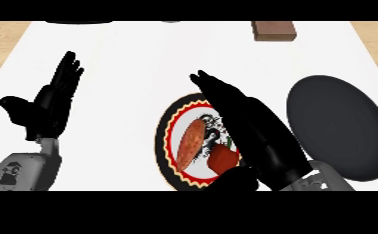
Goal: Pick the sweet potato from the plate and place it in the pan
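White counter surface (148, 58) fills my view, with a brown block (274, 30) near its far edge. I see the plate (167, 128), black-rimmed with red and yellow rings, at centre near me. On it lies the sweet potato (192, 142), beside a red item (223, 158). My right hand (247, 123) extends over the plate's right half, fingers straight and together, holding nothing. The dark pan (332, 120) sits just right of the plate. My left hand (52, 100) rests at left, fingers straight, thumb spread.
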Controlling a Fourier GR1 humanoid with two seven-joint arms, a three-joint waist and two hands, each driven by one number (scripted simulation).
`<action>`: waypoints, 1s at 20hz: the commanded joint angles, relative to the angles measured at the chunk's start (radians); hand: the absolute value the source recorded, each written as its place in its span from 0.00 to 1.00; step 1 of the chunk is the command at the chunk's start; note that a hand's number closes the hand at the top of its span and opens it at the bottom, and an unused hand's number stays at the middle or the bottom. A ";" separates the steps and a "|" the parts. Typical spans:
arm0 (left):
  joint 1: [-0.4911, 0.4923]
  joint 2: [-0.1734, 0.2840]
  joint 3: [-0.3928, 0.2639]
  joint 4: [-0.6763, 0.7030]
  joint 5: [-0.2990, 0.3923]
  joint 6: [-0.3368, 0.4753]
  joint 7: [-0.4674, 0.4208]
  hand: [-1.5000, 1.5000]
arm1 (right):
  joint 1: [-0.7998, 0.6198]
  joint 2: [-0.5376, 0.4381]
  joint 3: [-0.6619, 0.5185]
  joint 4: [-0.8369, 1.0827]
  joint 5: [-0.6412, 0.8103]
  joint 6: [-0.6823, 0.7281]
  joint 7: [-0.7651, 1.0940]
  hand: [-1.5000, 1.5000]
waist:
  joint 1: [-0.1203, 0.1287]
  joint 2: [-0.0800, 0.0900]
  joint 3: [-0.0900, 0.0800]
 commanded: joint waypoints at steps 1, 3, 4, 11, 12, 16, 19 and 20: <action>-0.013 -0.002 0.018 -0.008 -0.003 -0.015 0.033 0.50 | 0.039 0.020 -0.008 0.072 0.053 0.031 -0.016 0.00 | -0.002 0.001 0.001; 0.058 -0.038 -0.015 -0.093 -0.039 0.015 0.031 0.50 | 0.030 0.066 -0.006 0.048 0.100 0.027 0.033 0.00 | 0.000 -0.001 0.001; 0.000 -0.013 0.031 0.026 -0.025 -0.020 -0.007 0.50 | 0.084 0.052 0.021 0.014 0.119 0.022 0.043 0.00 | -0.006 0.000 0.000; -0.025 -0.040 0.031 0.006 -0.032 -0.035 0.031 0.50 | 0.066 0.120 0.000 0.234 0.164 0.040 -0.060 0.00 | 0.000 0.002 0.001; -0.047 -0.048 0.054 0.081 -0.040 -0.042 -0.037 0.50 | 0.087 0.116 -0.010 0.214 0.154 0.067 -0.063 0.00 | -0.004 0.002 0.000; 0.003 -0.062 0.026 -0.072 -0.067 -0.015 0.071 0.50 | 0.110 0.138 -0.013 0.186 0.141 0.130 -0.073 0.00 | 0.000 0.000 0.001; -0.072 -0.046 0.071 0.044 -0.056 -0.051 0.016 0.50 | 0.070 0.195 0.010 0.303 0.166 0.137 -0.093 0.00 | -0.002 0.002 0.000; -0.063 -0.053 0.074 0.073 -0.067 -0.052 -0.006 0.50 | 0.138 0.144 0.008 0.287 0.170 0.148 -0.167 0.00 | -0.004 0.002 0.001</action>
